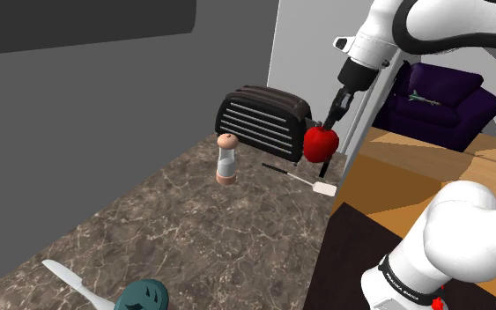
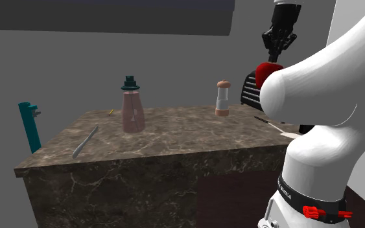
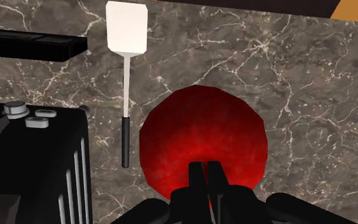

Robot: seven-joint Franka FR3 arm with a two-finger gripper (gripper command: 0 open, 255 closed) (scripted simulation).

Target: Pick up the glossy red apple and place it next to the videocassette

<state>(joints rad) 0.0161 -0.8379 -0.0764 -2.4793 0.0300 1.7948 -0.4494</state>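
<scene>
Wrist view: the claw (image 3: 206, 167) squeezes the red apple (image 3: 203, 133), up off the counter (image 3: 298, 76). Picking up looks done. Putting it near the black videocassette (image 3: 31, 43) is left.

Dark marble counter (image 1: 193, 220), cluttered at both ends.
At the shoulder view's far end, a black toaster (image 1: 259, 114), a white spatula (image 1: 312, 182) and a flat black cassette (image 3: 31, 44); a shaker (image 1: 226, 158) stands nearby; a teal-capped bottle (image 2: 132, 110) and a knife (image 2: 85, 141) sit nearest.

A dark, veined marble counter (image 1: 175, 220) spreads beneath the gripper (image 1: 332, 120). Plain grey walls (image 1: 105, 106) rise behind it. Beyond it, a purple sofa (image 1: 444, 101) sits on tan floor (image 1: 413, 167).
</scene>
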